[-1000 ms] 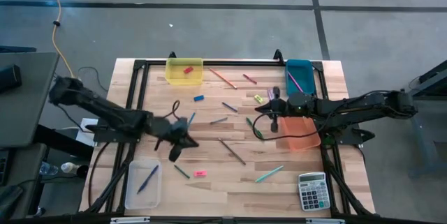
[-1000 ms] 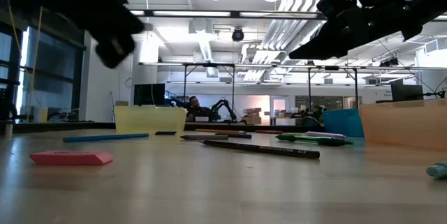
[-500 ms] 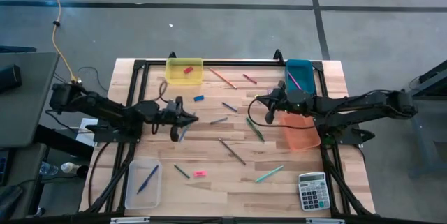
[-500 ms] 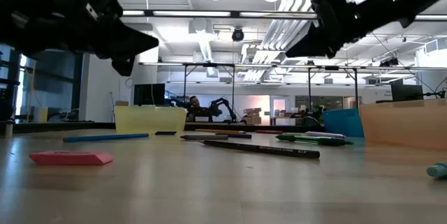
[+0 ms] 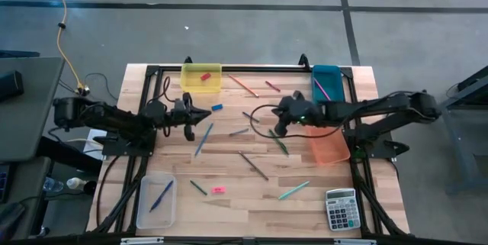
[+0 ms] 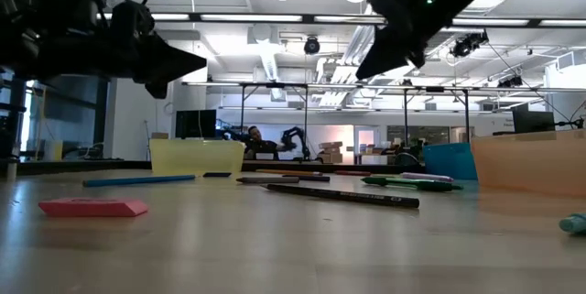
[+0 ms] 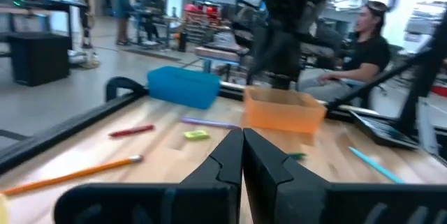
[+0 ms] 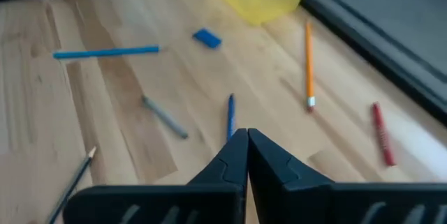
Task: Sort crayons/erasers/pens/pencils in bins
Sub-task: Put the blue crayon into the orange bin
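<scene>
Wooden table point(image 5: 229, 199) strewn with sticks and erasers. Left gripper point(image 5: 204, 113) at nine o'clock, jaws shut, empty. Right gripper point(image 5: 276, 123) near centre, jaws shut, empty. Blue eraser point(image 5: 217, 107) just beside left gripper; pink eraser point(image 5: 218, 190) at six o'clock; yellow bin point(image 5: 201, 78) at eleven. Risk: shut jaws nudging small erasers aside.

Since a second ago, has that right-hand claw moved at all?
Yes. The right gripper has slid left, away from the orange bin it hung beside, and now hovers shut over the table's middle.
</scene>
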